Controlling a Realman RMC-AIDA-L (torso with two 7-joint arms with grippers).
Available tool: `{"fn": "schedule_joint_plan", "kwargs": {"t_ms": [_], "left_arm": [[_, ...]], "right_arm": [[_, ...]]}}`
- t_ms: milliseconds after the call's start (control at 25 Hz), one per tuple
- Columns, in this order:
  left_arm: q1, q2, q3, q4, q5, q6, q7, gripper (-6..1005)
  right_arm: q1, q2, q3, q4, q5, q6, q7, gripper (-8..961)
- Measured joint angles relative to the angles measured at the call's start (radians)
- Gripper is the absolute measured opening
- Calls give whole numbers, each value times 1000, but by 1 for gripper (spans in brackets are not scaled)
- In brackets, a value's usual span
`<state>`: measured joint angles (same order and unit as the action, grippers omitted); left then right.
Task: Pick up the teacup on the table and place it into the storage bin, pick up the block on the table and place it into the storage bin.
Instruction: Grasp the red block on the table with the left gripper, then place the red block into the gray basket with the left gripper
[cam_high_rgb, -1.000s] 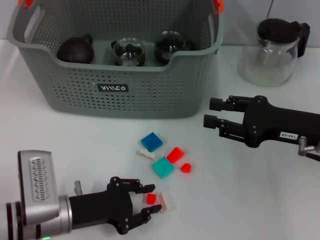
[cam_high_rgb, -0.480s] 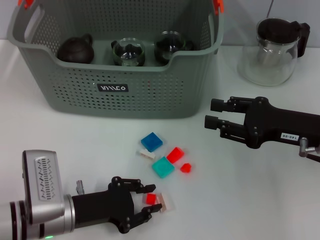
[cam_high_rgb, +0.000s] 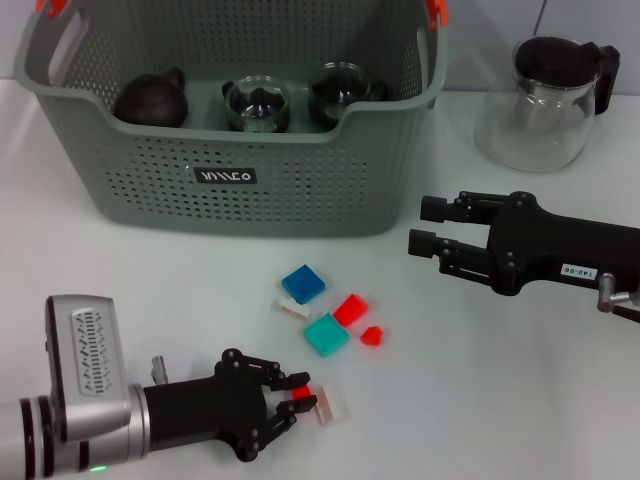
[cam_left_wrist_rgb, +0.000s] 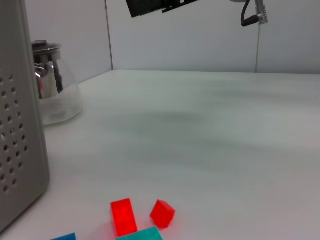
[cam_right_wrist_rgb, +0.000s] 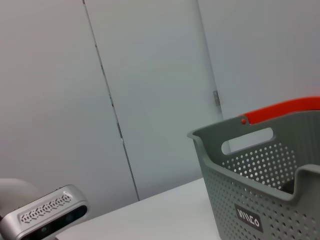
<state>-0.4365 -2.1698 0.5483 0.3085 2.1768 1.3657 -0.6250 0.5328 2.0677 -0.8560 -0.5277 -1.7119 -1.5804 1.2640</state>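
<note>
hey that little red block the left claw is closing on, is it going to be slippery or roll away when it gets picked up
The small red block looks rigid and flat-faced, so it probably won't roll. It seems tiny against the left claw, so likely very light, and may squirt out sideways if pinched off-centre. Its glossy plastic look hints at some slipperiness. A pale block lies close beside it and could get nudged.

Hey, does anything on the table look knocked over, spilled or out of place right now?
Nothing stands out. The storage bin and glass pitcher stand upright, and nothing is spilled. The coloured blocks lie loosely scattered in front of the bin, with the left pincer around a small red block.
</note>
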Motion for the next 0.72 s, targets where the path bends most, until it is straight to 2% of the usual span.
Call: {"fn": "schedule_joint_plan", "kwargs": {"t_ms": [320,720], "left_arm": [[-1,1,2,0,0,2,-2,175],[15,6,-6,42,-3,63,-48,175]], "right_arm": [[4,0,0,0,0,0,2,518],[4,-2,0,0,0,-7,2,518]]}}
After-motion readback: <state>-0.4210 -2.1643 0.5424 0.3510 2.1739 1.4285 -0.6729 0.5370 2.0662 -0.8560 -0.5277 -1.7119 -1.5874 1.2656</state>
